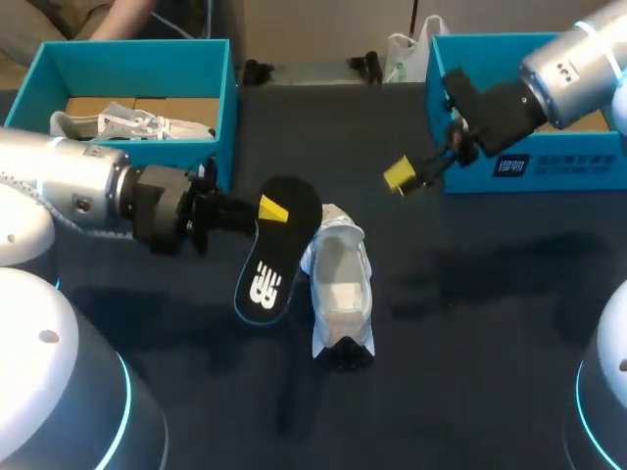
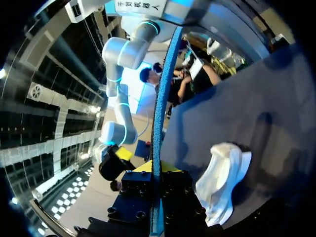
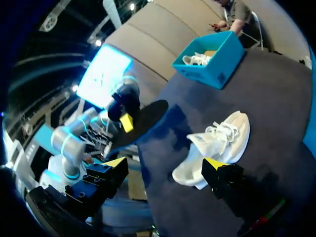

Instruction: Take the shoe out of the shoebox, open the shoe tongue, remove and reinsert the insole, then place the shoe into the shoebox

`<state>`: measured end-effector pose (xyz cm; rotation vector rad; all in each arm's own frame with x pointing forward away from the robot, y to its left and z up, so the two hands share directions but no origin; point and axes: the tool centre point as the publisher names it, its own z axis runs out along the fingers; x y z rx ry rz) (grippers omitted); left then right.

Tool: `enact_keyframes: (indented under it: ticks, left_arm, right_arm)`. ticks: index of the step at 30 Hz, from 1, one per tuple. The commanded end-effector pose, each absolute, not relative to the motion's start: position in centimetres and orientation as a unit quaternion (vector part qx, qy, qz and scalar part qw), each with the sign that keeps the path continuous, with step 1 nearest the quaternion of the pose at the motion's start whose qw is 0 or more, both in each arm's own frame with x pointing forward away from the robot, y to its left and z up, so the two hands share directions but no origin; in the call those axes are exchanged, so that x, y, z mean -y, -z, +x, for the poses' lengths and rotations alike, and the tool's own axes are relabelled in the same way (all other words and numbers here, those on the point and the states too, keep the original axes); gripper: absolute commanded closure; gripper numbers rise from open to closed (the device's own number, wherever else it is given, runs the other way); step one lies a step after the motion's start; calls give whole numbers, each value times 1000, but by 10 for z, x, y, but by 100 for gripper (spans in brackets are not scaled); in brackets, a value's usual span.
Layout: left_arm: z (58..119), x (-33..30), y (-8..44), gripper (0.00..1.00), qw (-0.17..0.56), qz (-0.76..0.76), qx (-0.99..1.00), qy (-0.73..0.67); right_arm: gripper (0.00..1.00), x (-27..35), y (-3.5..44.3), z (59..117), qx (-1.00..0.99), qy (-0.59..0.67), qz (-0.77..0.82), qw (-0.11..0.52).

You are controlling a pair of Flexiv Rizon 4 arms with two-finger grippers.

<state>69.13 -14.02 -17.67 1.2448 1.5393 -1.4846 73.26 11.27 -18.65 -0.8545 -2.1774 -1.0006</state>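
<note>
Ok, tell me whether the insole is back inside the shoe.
No, the black insole is clamped in the left gripper, out beside the white shoe that lies on the table.

Robot lab, L arm (image 1: 69,191), R arm (image 1: 573,69), tbl (image 1: 470,323)

A white logo is printed near one end of the black insole (image 1: 275,257), as seen in the head view. A small label with pale characters is carried on the front wall of the blue shoebox (image 1: 573,168) at the right; it is too small to be read.
</note>
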Motion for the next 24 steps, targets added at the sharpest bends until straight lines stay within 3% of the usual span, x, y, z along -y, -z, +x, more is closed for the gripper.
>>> enact_keyframes:
  ticks: [1,14,20,24]
  left_arm:
    - [669,129,175,100,283,465,-590,596]
    - [667,132,175,100,282,465,-590,597]
    - [649,131,175,100,248,443,-600,618]
    - [630,124,181,100,217,415,-598,650]
  right_arm:
    - [0,-98,195,715,889,292,-251,248]
    - [0,-98,195,715,889,292,-251,248]
    - [0,-77,223,693,925,255,-219,177]
    - [0,-70,246,681,932,241,-204,178]
